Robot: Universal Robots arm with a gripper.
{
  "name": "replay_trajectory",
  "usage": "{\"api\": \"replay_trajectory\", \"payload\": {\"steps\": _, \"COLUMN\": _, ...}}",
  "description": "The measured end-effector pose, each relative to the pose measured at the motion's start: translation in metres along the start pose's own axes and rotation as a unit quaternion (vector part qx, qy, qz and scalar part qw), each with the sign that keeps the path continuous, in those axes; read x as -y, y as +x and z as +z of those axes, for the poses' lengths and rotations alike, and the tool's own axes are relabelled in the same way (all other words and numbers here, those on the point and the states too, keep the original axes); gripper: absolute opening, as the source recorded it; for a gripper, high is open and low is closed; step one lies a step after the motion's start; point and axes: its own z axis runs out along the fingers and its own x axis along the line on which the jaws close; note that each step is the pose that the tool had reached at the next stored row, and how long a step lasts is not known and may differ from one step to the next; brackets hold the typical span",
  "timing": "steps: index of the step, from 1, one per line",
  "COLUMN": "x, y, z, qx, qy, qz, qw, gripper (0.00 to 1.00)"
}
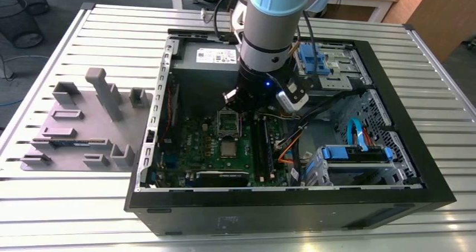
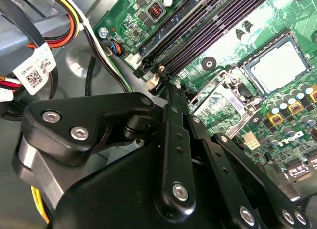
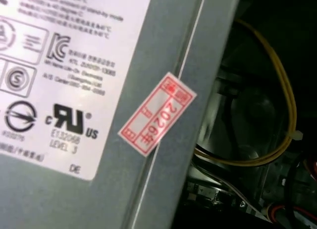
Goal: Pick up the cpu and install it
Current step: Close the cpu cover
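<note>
One arm point(image 1: 271, 23) stood nearly upright, reaching down into the open computer case point(image 1: 416, 151).
Over the green motherboard point(image 1: 200, 146) its gripper point(image 2: 168, 87) was drawn narrow, holding nothing; beside the socket frame point(image 2: 223, 97) the cpu point(image 2: 277, 66) lay flat, silvery top up, edges square with the board, apart from the claw.

The grey power-supply box point(image 3: 173, 40) carries a white rating label point(image 3: 59, 90) with certification marks. Just beside the label is a red-framed sticker point(image 3: 157, 114) with red digits. A white code tag point(image 2: 34, 70) hangs on cables.
</note>
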Motion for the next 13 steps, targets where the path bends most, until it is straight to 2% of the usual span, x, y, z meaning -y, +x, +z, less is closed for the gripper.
{"api": "replay_trajectory", "payload": {"steps": 13, "x": -0.0003, "y": 0.0009, "z": -0.0025, "qx": 0.0000, "qy": -0.0001, "qz": -0.001, "qw": 1.00000, "gripper": 0.11}}
